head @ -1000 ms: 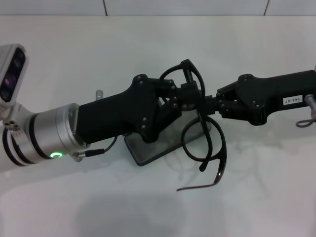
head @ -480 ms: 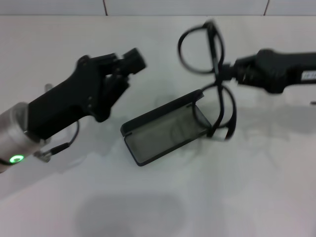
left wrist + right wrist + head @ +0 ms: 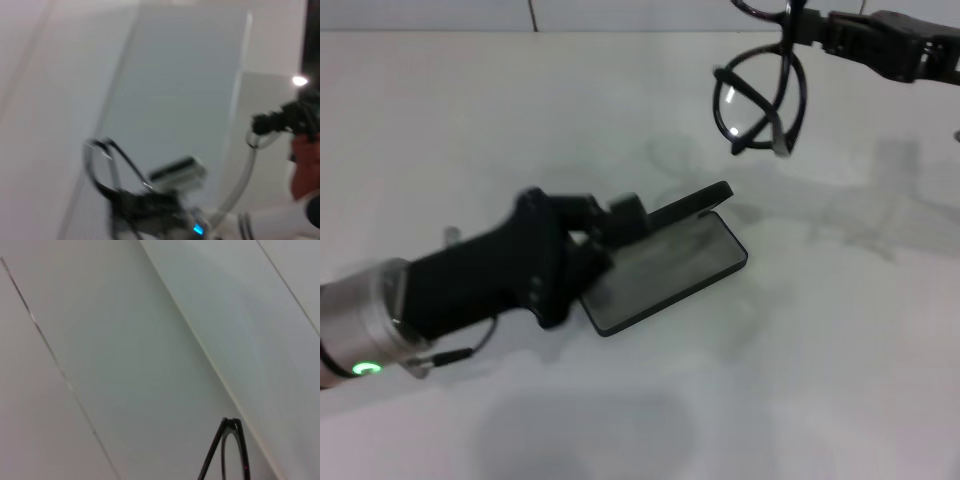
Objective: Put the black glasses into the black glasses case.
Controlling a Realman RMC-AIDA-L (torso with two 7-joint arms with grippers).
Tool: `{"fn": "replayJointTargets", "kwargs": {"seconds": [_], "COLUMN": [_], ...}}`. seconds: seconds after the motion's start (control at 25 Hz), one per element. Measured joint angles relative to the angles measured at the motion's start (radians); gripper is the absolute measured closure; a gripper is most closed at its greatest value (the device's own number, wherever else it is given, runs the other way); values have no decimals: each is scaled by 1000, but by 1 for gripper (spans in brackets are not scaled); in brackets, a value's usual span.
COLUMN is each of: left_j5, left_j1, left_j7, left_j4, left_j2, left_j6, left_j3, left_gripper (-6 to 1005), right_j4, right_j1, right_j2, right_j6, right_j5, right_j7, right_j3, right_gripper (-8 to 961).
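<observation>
Right gripper (image 3: 798, 25) is seen at the upper right of the head view, closed on the glasses (image 3: 760, 95) at the bridge, so that the frame hangs in the air above the table (image 3: 840, 330), well apart from the case (image 3: 670, 270). One rounded-oval rim is shown in full, thin and glossy black, with a bright glint on its clear lens; the other rim is cut off by the upper edge of the view. A temple is seen folded across the lower lens, its end pale and hard to make out. In the right wrist view only a slender black piece of the frame is shown against pale panels.

Left gripper (image 3: 625, 215) is held well above the case's near left end, its matte black housing covering that end; whether its fingers are open or closed cannot be told, but they do not touch the case. The case lies open on the white table: a slim rectangle with rounded corners, a smooth grey lining in the tray, and the black lid standing up along the far edge. The left wrist view is blurred, and little there can be made out beyond cables and a dark, distant gripper.
</observation>
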Motion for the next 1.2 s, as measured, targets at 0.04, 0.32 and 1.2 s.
{"fn": "replayJointTargets", "kwargs": {"seconds": [0.04,0.32,1.2], "left_j5": [22,60,6], "left_j1": [-11,-75,-134], "left_j7": [-1,2,-12], "left_j4": [-1,-45,-90], "left_j2": [-4,-13,-20], "left_j6": [1,-1,-54], "left_j3": [0,0,-7], "left_gripper": [961,961,960], "right_j4": [0,65,259], "right_j1": [3,42,112], "right_j2": [5,21,29], "right_j6": [11,55,85], "right_j5": [0,9,22], "right_j7": [-4,-48,-219], "right_j3": [-3,-41,-80], "right_gripper": [917,917,918]}}
